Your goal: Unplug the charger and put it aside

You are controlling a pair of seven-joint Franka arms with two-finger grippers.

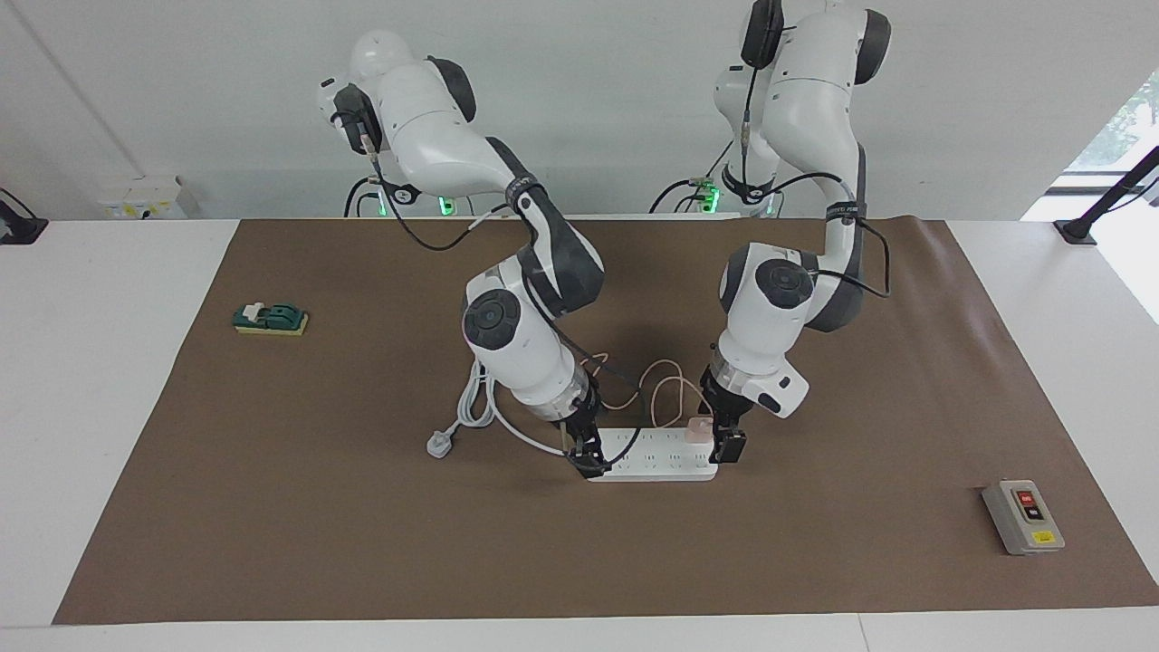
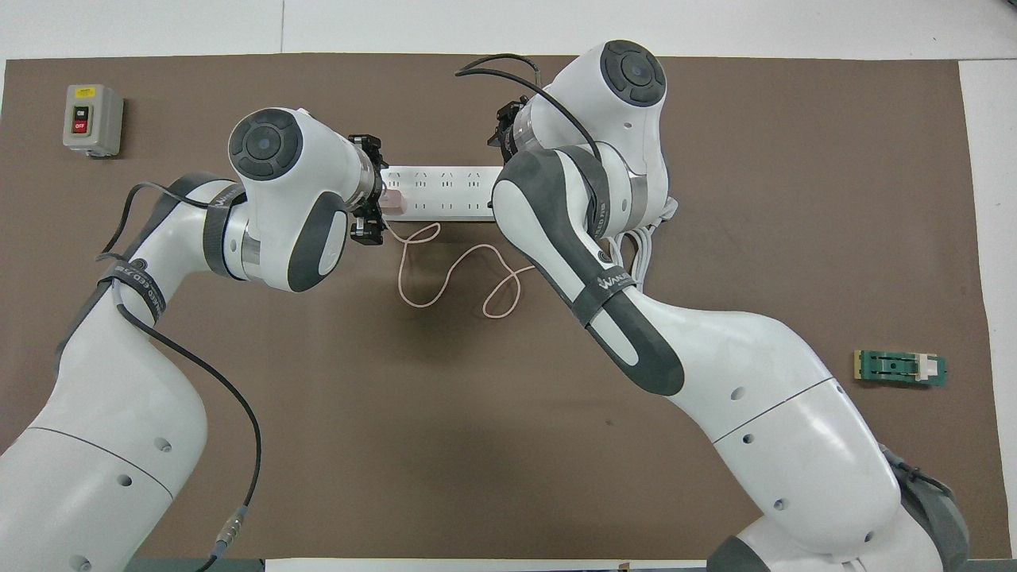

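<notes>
I see the left gripper [image 1: 722, 433] straddling the light, rigid charger [image 1: 698, 429]; right gripper [image 1: 587, 453], fingers unreadable, hovers over the power strip [image 1: 654, 455].

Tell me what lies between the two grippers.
Between left gripper and right gripper lie the white power strip and the plugged-in pink charger, in the facing view.
</notes>
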